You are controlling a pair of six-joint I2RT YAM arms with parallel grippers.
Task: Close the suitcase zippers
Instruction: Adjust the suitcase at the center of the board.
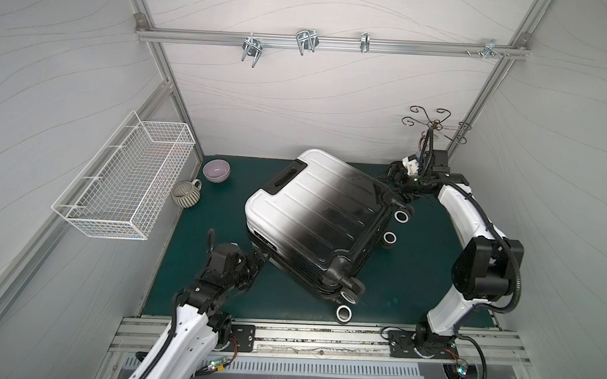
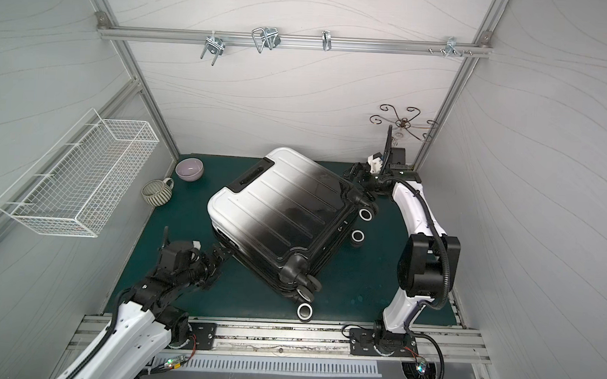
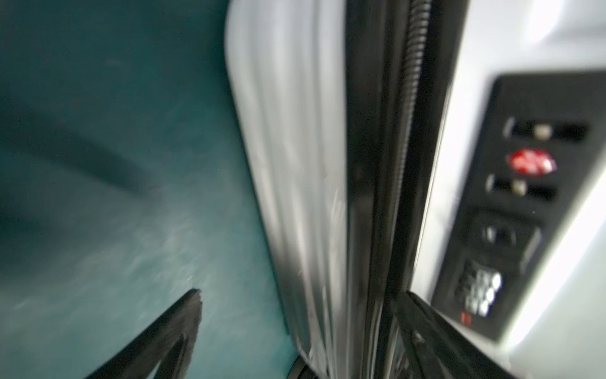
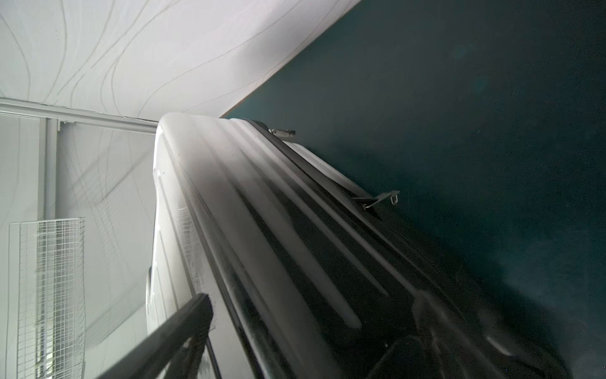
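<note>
Green tabletop (image 1: pixel 426 268), white-to-black suitcase (image 1: pixel 315 212) lying flat mid-mat, shells together.
Left claw (image 1: pixel 261 257) is spread wide at the near-left edge by the lock panel (image 3: pixel 511 203), one finger right at the zippers (image 3: pixel 413 98). Right claw (image 1: pixel 388 175) is wide open too, at the far-right corner. Two metal pulls (image 4: pixel 382 198) stick out along that seam.

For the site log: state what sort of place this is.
Likely a robot test booth, not a home: aluminium frame around panel walls, a left arm and right arm bolted to a rail, and props on a green mat: suitcase, bowl, mug.
</note>
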